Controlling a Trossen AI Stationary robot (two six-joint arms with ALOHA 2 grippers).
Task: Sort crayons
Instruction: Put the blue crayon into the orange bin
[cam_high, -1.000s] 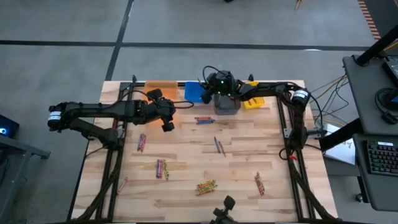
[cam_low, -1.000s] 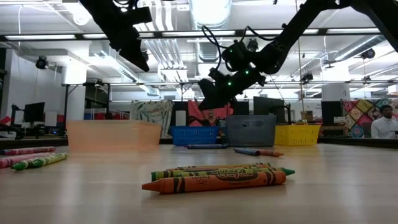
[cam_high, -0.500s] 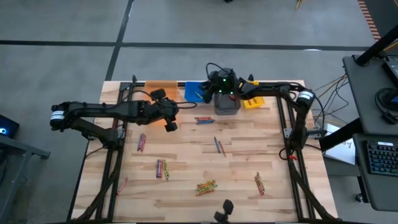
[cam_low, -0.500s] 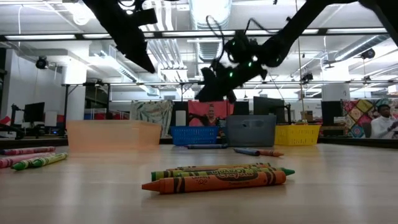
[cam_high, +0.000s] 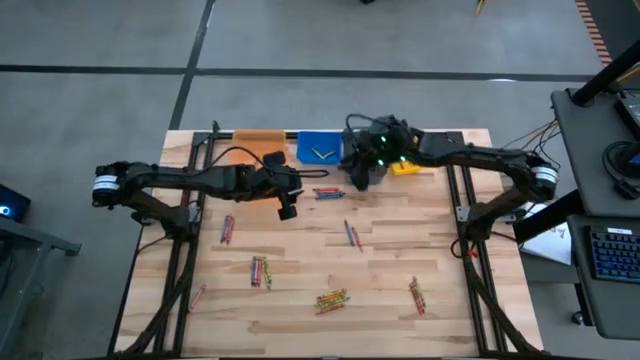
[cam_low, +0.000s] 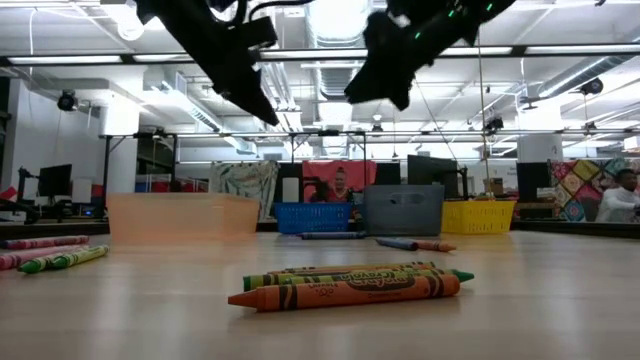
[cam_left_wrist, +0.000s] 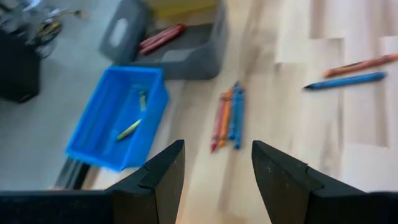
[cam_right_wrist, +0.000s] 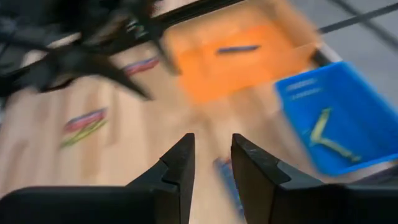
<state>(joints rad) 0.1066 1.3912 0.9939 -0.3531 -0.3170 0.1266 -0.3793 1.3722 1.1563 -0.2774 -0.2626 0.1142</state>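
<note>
Crayons (cam_high: 333, 298) lie scattered mid-frame; left gripper (cam_high: 287, 205) and right gripper (cam_high: 360, 176) hover above, fingers parted, empty.

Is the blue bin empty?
No, the high view shows yellow-green crayons lying inside the blue bin.

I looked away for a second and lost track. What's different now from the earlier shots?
The right gripper left its spot over the blue bin, swinging toward the table's right, and now sits open and empty above the grey bin. The left gripper slid right toward the crayon cluster, open and empty. Bins and table crayons stayed put.
</note>
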